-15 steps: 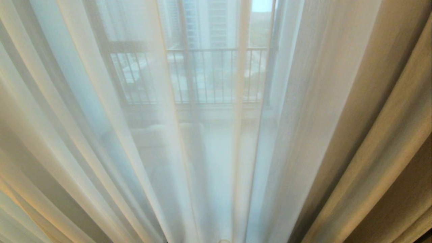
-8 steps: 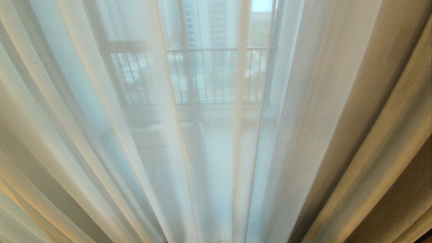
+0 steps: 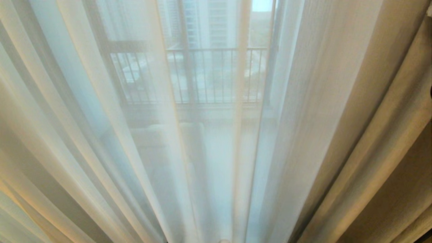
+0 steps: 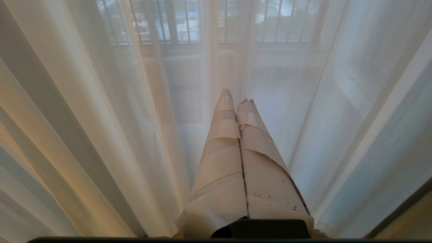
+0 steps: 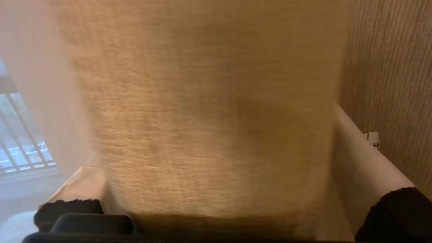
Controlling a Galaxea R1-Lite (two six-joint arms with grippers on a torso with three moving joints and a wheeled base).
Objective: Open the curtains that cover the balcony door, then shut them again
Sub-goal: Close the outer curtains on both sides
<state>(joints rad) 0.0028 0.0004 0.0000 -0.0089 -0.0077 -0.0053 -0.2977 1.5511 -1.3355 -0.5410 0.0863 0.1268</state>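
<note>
Sheer cream pleated curtains (image 3: 303, 101) hang drawn. A woven fold sits between the spread right gripper (image 5: 216, 182) jaws; the tape-wrapped left gripper (image 4: 236, 101) is clenched empty.

The only writing in view is a small black mark on a white tag (image 5: 372, 139) stuck to one pale-wrapped finger (image 5: 364, 168) of the right gripper, in the right wrist view; it looks like the numeral 4 with a short stroke above it, too small to read with certainty. Nothing legible shows on the curtains (image 3: 337, 101) or elsewhere in the head and left wrist views
</note>
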